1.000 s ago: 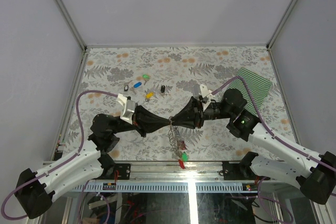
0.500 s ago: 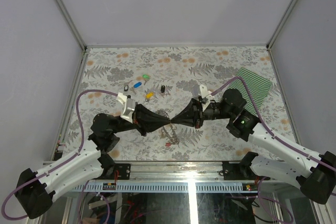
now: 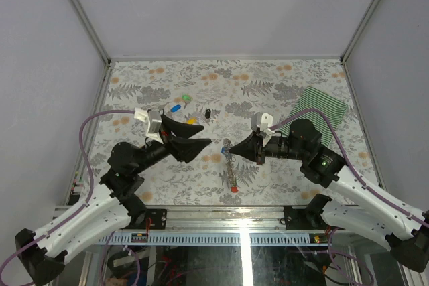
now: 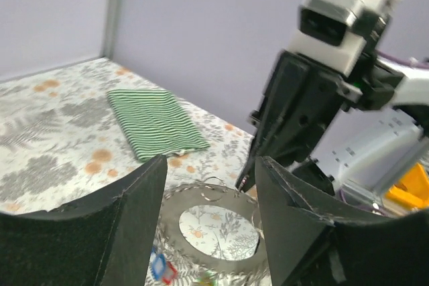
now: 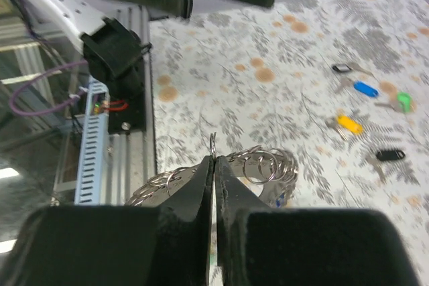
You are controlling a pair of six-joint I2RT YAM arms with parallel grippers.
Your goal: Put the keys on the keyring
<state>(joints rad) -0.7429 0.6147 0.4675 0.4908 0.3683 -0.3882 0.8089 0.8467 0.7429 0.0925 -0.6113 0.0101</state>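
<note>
My right jaws were clamped shut on rim of keyring (image 3: 231, 171), which hung edge-on under their tips, red key (image 3: 234, 189) on it. My left jaws stood open, facing right jaws, near ring, not touching it. Five loose keys (image 3: 191, 120) lay on surface (image 3: 281, 85) beyond left jaws: black-and-white, blue, green, yellow, black

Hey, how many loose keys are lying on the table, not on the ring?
5, grouped left of centre on the table: black-and-white key, blue key, green key farthest back, yellow key, black key rightmost. More may be hidden under the arms.
</note>
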